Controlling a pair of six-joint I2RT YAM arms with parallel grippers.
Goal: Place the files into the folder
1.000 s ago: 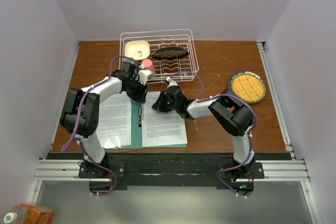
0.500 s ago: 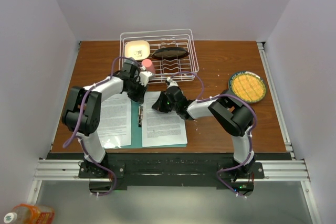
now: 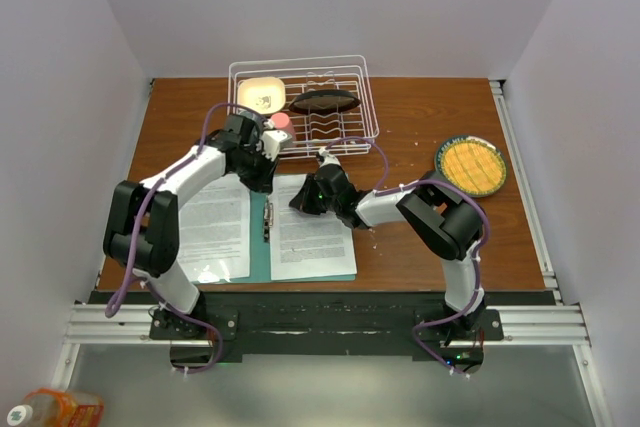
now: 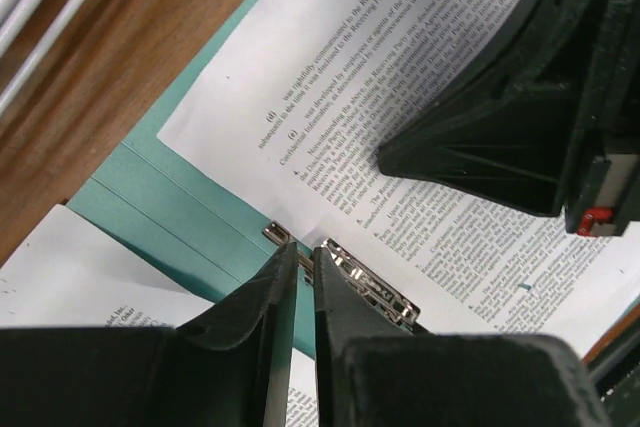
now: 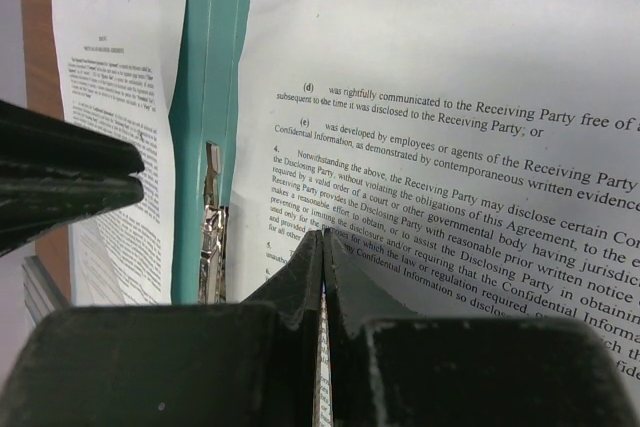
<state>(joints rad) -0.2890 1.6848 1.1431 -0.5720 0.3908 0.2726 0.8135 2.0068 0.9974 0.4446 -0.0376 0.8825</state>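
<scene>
The teal folder lies open at the near edge of the tabletop, left of the middle. A left sheet and a right sheet lie on its flaps. The right gripper is shut, with its tips on the right sheet (white paper shows between the fingers). The left gripper has its fingers almost together, with the tips at the metal clip.

The files are matt paper (the clip shiny metal)

Pale lavender walls enclose a brown wooden table.
</scene>
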